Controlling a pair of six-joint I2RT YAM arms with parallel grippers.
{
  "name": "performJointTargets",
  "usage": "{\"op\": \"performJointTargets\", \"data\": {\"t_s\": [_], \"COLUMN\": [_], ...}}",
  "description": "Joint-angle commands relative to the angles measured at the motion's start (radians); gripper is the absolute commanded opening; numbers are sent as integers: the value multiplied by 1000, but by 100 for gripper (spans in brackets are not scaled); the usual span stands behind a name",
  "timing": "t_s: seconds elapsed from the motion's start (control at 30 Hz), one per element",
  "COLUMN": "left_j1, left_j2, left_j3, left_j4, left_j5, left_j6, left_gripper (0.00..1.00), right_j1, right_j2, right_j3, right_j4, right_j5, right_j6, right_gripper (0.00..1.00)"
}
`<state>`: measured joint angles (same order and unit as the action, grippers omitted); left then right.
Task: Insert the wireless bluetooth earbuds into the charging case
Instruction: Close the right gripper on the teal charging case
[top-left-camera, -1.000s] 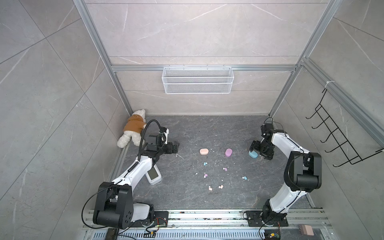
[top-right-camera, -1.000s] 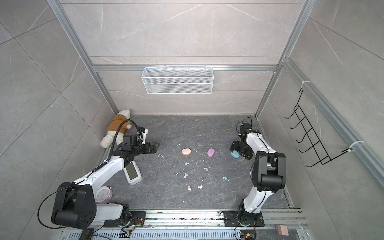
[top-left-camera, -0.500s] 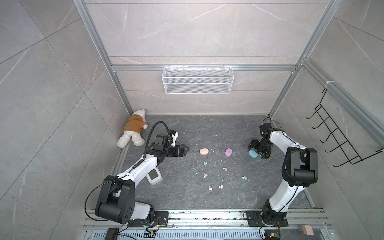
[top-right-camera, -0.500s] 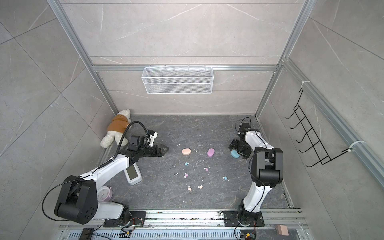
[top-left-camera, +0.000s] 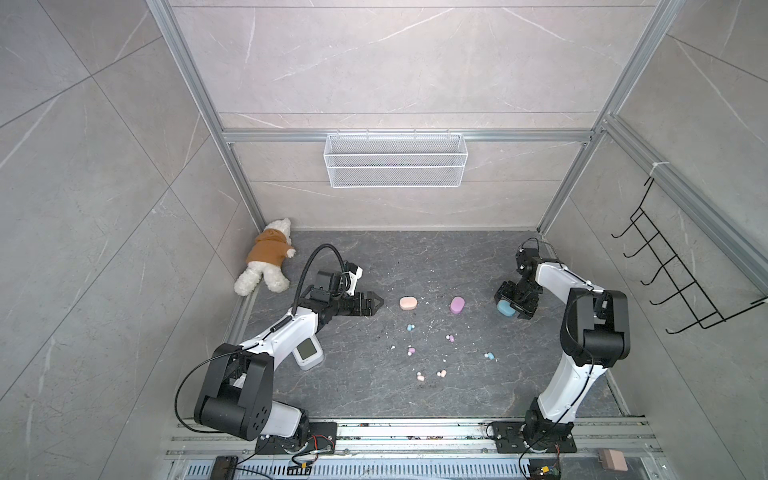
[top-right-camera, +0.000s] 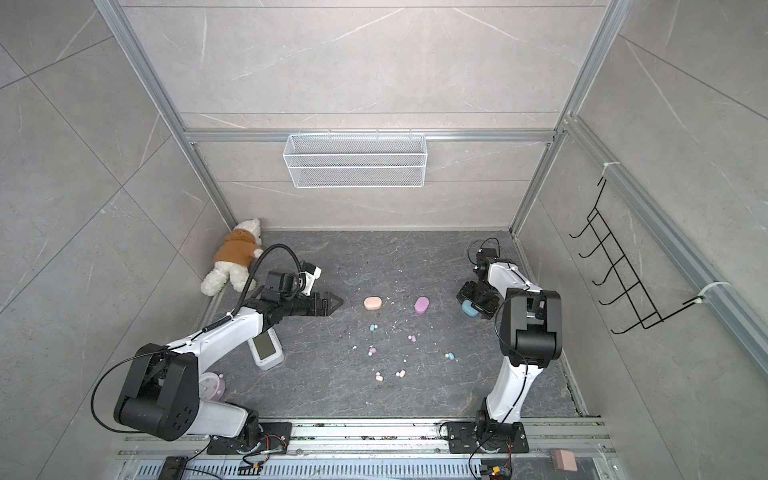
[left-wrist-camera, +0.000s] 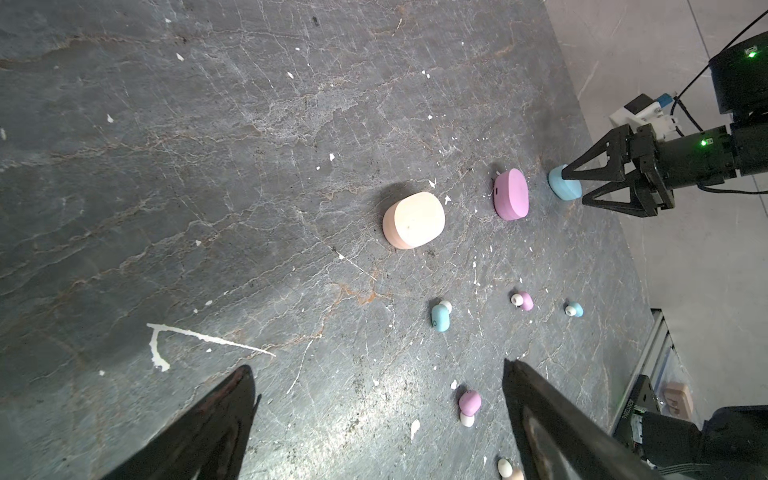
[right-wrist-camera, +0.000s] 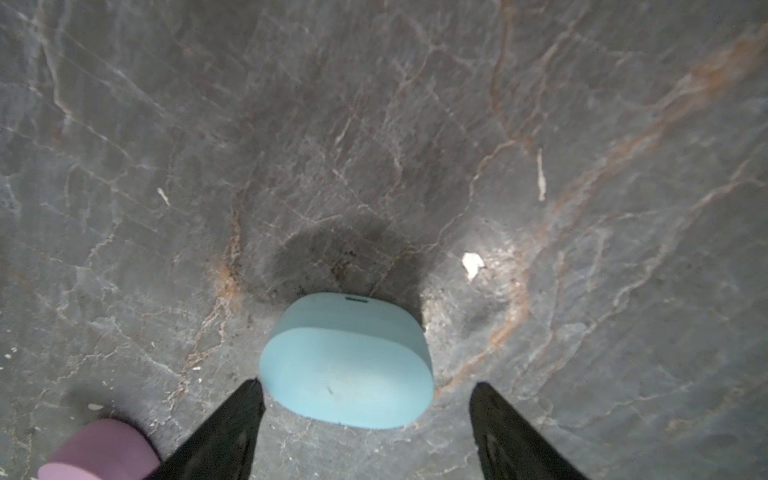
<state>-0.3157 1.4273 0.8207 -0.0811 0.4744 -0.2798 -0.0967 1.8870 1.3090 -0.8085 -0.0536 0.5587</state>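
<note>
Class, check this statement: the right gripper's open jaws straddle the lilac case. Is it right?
No. The open jaws of the right gripper straddle the blue case, not the lilac case, which lies beside it. The right wrist view shows this.

We look down from high overhead in both top views. Left wrist view low, oblique across table (left-wrist-camera: 208, 166); right wrist close above blue charging case (right-wrist-camera: 347, 365), shared by both wrist views.
</note>
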Motion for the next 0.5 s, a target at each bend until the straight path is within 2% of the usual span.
{"op": "performJointTargets", "data": {"t_s": [0.0,0.47], "left_j1": [-4,-11], "left_j2": [-16,-37], "left_j3": [33,32], "left_j4": [17,10], "left_j5": [4,-44], "left_j6": [-9,-15], "left_gripper": [96,96], "right_j1": [-1,-2], "right_j2": [13,28], "right_j3": [-3,10], "right_j4": [13,18], "right_j5": [-5,-31], "right_j6": [17,24], "right_gripper": [78,68]}}
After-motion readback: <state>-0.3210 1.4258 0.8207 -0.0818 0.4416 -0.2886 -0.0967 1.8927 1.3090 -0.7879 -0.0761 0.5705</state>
